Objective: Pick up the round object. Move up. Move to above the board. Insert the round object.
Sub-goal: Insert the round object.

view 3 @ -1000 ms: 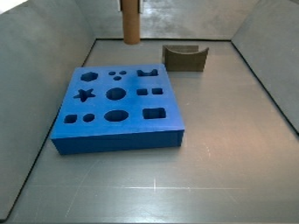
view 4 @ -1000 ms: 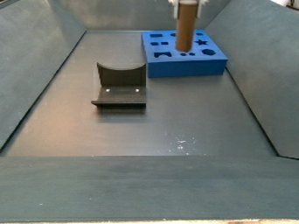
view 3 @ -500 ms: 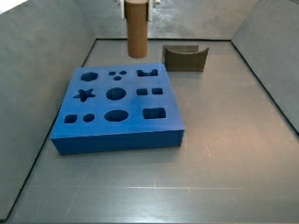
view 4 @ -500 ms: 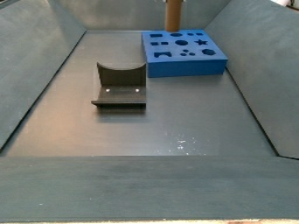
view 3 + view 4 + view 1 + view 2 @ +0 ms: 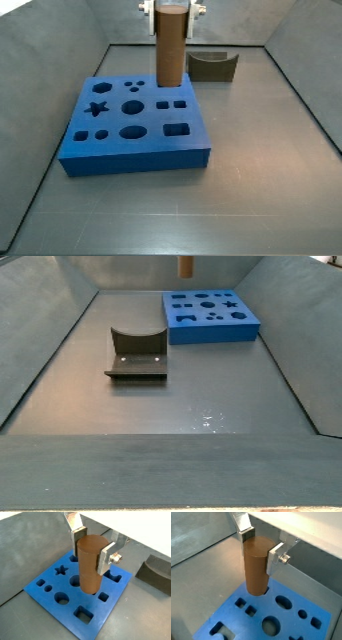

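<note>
The round object (image 5: 90,569) is a brown-orange wooden cylinder, held upright. My gripper (image 5: 91,549) is shut on its upper part, one silver finger (image 5: 79,538) on each side, as both wrist views show (image 5: 261,547). The peg (image 5: 255,569) hangs above the blue board (image 5: 110,609), apart from it. In a side view the peg (image 5: 170,50) hangs over the board's (image 5: 134,160) far part, with the gripper (image 5: 170,8) at the frame's top edge. In a side view only the peg's lower end (image 5: 186,266) shows, above the board (image 5: 201,311).
The dark fixture (image 5: 211,65) stands on the grey floor behind and to the right of the board; it also shows in a side view (image 5: 136,353) and a wrist view (image 5: 157,572). Sloping grey walls (image 5: 54,60) enclose the floor.
The gripper has carried the peg upward and from the back of the bin to over the board. The board and the fixture have not moved.
</note>
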